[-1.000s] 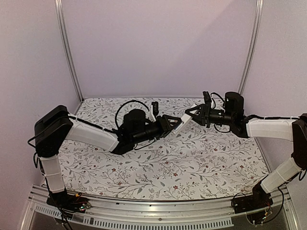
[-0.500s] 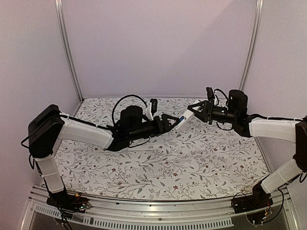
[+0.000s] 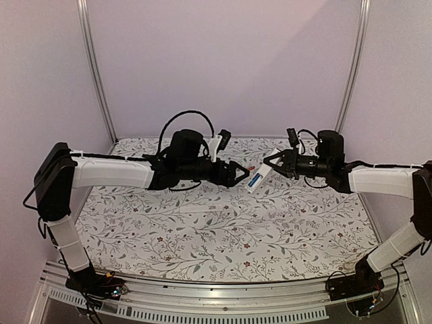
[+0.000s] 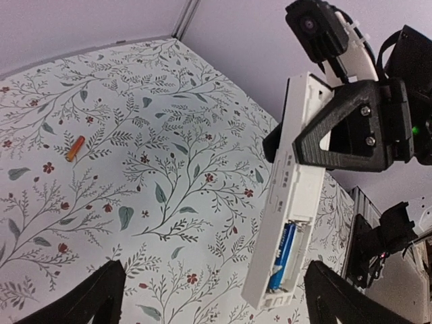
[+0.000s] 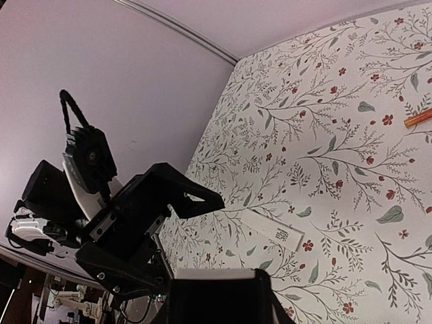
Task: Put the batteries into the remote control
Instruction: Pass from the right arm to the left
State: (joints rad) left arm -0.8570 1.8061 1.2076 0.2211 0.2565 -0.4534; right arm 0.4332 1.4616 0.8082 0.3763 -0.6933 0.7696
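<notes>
Remote control (image 4: pixel 297 189) aloft, pinched by right hand (image 3: pixel 270 165); blue battery (image 4: pixel 288 251) seated in recess. Orange battery (image 4: pixel 75 147) lies on bench (image 4: pixel 169 81), unloaded; left hand (image 3: pixel 237 173) spread, empty.

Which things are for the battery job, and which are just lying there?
For the job: white remote in the right hand; blue battery inside it; orange battery, lying loose; open left hand.
Just lying there: flat white strip (maybe the lid, can't tell); flowery cloth.
</notes>
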